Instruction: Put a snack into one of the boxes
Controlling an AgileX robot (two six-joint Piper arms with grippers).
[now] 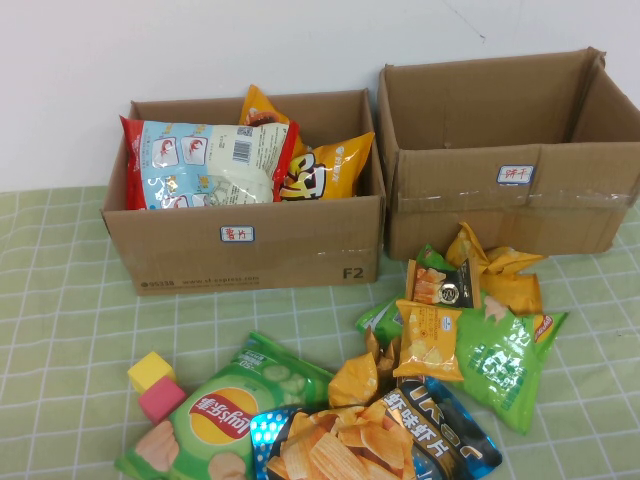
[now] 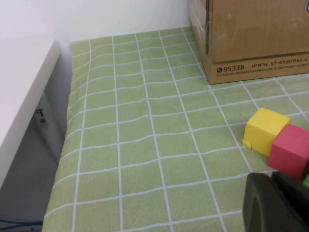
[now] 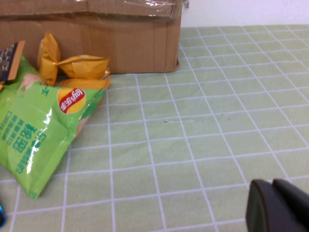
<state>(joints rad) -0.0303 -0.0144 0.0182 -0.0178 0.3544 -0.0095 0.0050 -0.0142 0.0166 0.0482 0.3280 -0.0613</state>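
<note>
Snack bags, crinkly foil in green, orange and blue [image 1: 440,345], lie heaped nearest us at six o'clock. At eight o'clock we see yellow [image 1: 150,370] and pink foam cubes [image 1: 160,399]. Our left gripper [image 2: 277,205] and right gripper [image 3: 277,205] hover well above the table, fingers together, holding nothing. Beyond stand two brown cardboard boxes: half-filled at eleven o'clock [image 1: 250,255], empty at one o'clock [image 1: 480,210].

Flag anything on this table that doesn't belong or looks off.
Two foam cubes, yellow and pink, sit among the snacks: not food. The right box has a wrinkled tape band and holds nothing visible, while the left box is stuffed. Both end effectors, left and right, hang shut, away from everything.
</note>
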